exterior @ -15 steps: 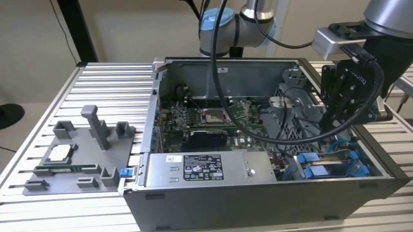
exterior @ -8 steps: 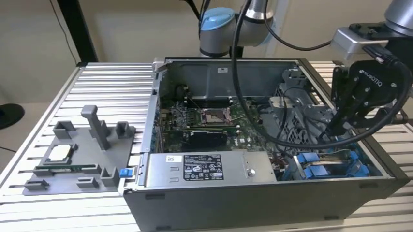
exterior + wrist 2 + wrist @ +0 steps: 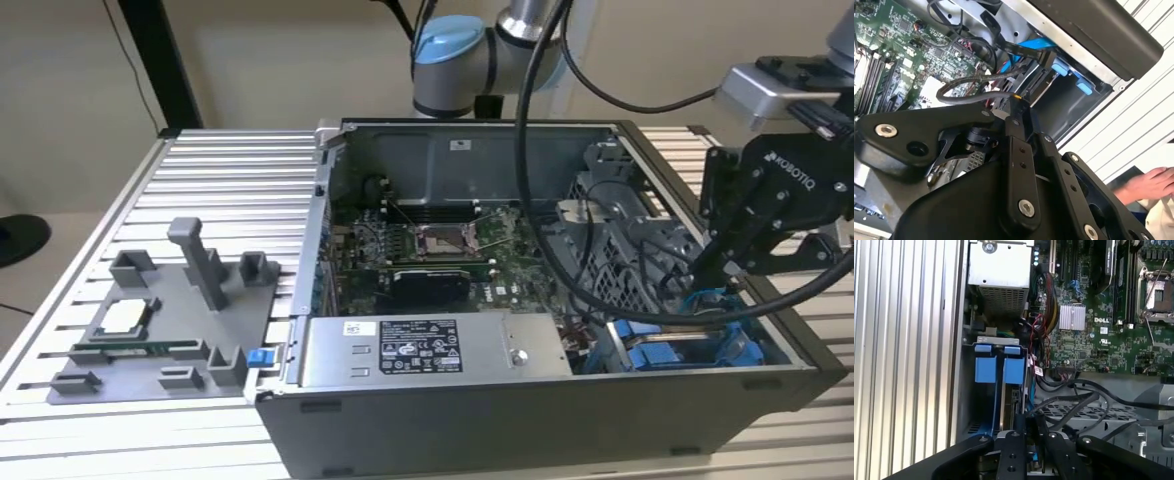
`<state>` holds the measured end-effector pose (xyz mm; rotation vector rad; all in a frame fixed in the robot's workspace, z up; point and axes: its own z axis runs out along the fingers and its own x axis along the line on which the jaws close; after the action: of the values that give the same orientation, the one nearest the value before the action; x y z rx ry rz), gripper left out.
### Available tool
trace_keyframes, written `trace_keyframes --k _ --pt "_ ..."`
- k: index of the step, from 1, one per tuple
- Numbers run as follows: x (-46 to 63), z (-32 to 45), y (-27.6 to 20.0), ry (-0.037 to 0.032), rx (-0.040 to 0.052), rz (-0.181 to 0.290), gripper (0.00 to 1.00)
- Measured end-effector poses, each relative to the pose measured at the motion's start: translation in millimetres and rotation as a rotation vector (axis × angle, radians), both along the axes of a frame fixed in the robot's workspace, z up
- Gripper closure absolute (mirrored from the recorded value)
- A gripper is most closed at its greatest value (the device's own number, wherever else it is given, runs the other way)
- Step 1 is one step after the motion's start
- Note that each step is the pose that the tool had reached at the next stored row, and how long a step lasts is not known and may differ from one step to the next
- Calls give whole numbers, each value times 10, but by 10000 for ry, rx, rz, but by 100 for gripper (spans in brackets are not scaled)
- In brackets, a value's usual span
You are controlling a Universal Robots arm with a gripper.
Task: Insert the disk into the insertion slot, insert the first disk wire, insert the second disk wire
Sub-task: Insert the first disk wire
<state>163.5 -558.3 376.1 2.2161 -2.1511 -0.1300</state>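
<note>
the case (image 3: 534, 420) lies open on the slatted table (image 3: 227, 180). the slot (image 3: 966, 390) hugs the case's corner wall, so i get little room beside it. the disk (image 3: 1013, 402) sits down inside it. the gripper (image 3: 702, 274) hangs over that corner, clenched. black wires (image 3: 1089, 400) crowd it, and its own body hides whatever is between the tips.
</note>
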Motion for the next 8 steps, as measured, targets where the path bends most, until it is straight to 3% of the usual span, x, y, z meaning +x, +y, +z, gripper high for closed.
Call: trace_keyframes --k 4,8 --pt "68 -32 -30 139 0 0 100" --pt "73 -41 -32 148 -22 -1 100"
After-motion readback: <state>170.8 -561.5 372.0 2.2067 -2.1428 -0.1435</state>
